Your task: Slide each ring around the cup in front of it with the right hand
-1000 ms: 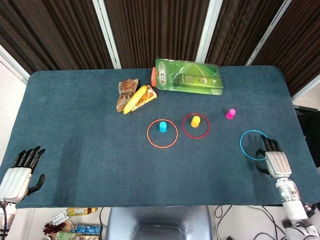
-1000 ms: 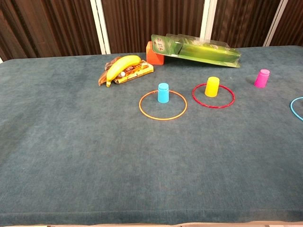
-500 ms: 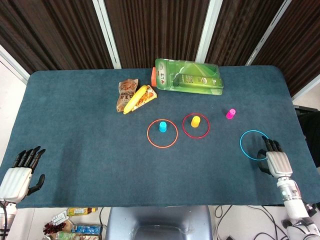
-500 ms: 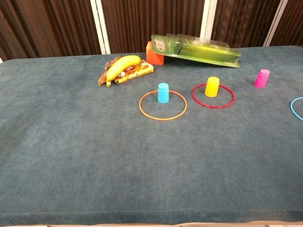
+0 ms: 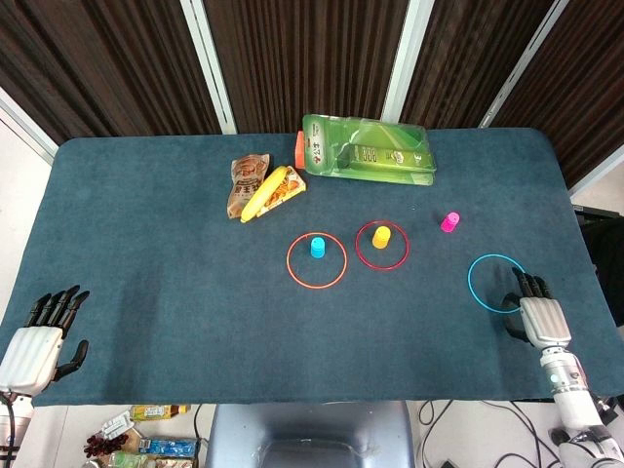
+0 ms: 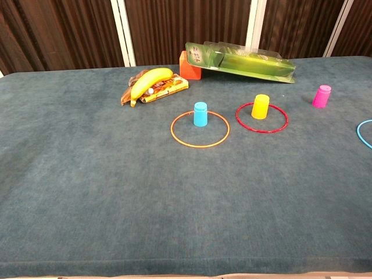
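Blue ring [image 5: 495, 283] lies flat, apart from pink cup [image 5: 449, 222].

The robot's left hand [image 5: 34, 346] has a pale silver-white back with grooves running along it, like a ribbed shell. Its fingers [image 5: 54, 304] are black and thin. The right hand [image 5: 538, 315] looks the same, silver-white with short black fingers [image 5: 527, 284]. Below it comes a round grey-white wrist [image 5: 564, 380] with a tiny green light on it.
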You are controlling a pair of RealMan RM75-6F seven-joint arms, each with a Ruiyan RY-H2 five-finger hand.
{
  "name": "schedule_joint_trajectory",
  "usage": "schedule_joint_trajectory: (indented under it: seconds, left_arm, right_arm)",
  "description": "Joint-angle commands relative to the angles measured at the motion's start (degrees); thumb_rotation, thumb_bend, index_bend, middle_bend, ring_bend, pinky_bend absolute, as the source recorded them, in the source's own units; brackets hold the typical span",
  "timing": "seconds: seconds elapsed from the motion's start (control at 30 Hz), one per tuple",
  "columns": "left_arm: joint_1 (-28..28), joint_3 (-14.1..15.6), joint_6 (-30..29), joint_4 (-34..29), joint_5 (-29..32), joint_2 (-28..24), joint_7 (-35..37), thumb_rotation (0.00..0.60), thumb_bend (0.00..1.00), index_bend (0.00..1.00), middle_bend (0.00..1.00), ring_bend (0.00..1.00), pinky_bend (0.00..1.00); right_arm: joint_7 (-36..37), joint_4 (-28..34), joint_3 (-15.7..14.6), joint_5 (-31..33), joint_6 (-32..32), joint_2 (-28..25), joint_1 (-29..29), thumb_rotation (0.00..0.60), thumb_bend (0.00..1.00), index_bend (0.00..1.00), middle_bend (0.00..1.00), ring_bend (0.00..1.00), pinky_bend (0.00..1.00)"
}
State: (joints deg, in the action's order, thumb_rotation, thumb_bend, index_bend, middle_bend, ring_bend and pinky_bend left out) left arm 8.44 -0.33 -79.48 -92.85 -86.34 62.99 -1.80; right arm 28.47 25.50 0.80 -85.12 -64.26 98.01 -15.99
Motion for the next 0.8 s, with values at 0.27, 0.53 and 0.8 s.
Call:
schedule_joint_trajectory:
  seconds: [0.27,0.53,0.8]
  left_arm:
    - [0.21,0.03,0.40,-0.04,0.09,-0.07,0.04,0.600,0.47,0.00,0.00,0.00,0.00]
    - [0.25,0.03,0.39,-0.07,0.08,-0.09,0.08,0.600,0.47,0.00,0.00,0.00,0.00]
    - [0.17,0.13,0.19,-0.08,-0.07,-0.15,0.15,0.600,0.47,0.00,0.00,0.00,0.00]
  right_arm:
    - [0.04,-0.23,0.35,0.16,0.25,0.43,0.09,0.600,0.52,0.64,0.07,0.00,0.00]
    - [0.00,-0.39,0.63,0.22,0.13,0.69,0.11,0.600,0.52,0.68,0.09,0.00,0.00]
    - [-0.16,-0.19,0.65,0.14,0.13,0.64,0.24,0.600,0.52,0.69,0.10,0.00,0.00]
